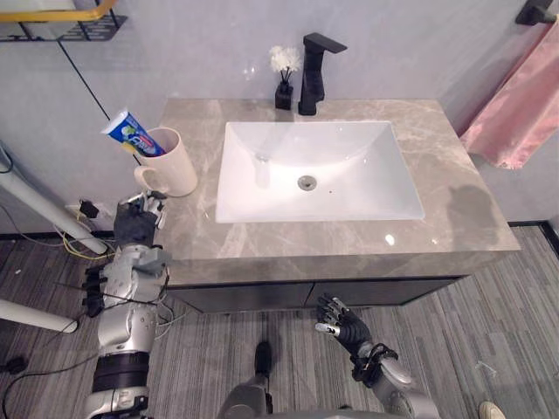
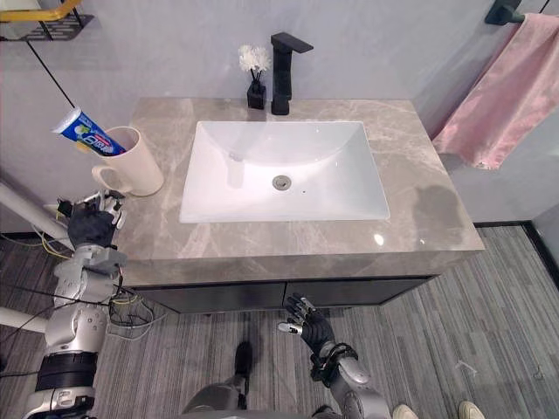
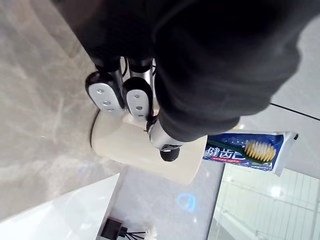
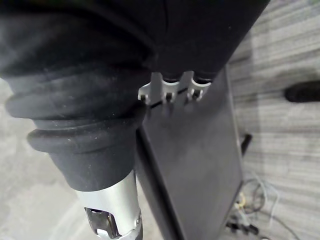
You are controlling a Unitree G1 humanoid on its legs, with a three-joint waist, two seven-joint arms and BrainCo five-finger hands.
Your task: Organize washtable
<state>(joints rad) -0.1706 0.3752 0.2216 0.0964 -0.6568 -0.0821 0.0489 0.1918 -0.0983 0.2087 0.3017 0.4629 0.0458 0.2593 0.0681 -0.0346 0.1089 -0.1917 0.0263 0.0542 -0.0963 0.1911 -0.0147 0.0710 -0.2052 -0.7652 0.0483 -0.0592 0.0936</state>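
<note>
We see the cream mug (image 1: 175, 161) upright at the upper left of the grey washtable (image 1: 454, 201), just left of the white sink (image 1: 349, 166). A blue toothpaste tube (image 1: 131, 133) leans out of it toward the upper left, and the left wrist view shows a toothbrush (image 3: 259, 150) with its bristles lying against the tube.

Our left hand (image 1: 140, 220) sits at the counter's left edge, just below the mug's handle. Its fingers (image 3: 106, 95) are closed around the handle and hold the mug. Our right hand (image 1: 342, 323) hangs low at the bottom centre, in front of the dark cabinet (image 1: 262, 292), fingers spread and empty.

We judge that these 3 items are already gathered, so the step in hand is likely leaving the mug settled. To do that well, we should keep hold of the handle until the mug stands steady, and only then open the fingers and draw the hand back, since a nudge could tip the top-heavy mug.

The black faucet (image 1: 313, 74) and a small diffuser (image 1: 284, 83) with white flowers stand behind the sink, close together, and a pink towel (image 1: 524, 105) hangs at the upper right. Nothing blocks the way
</note>
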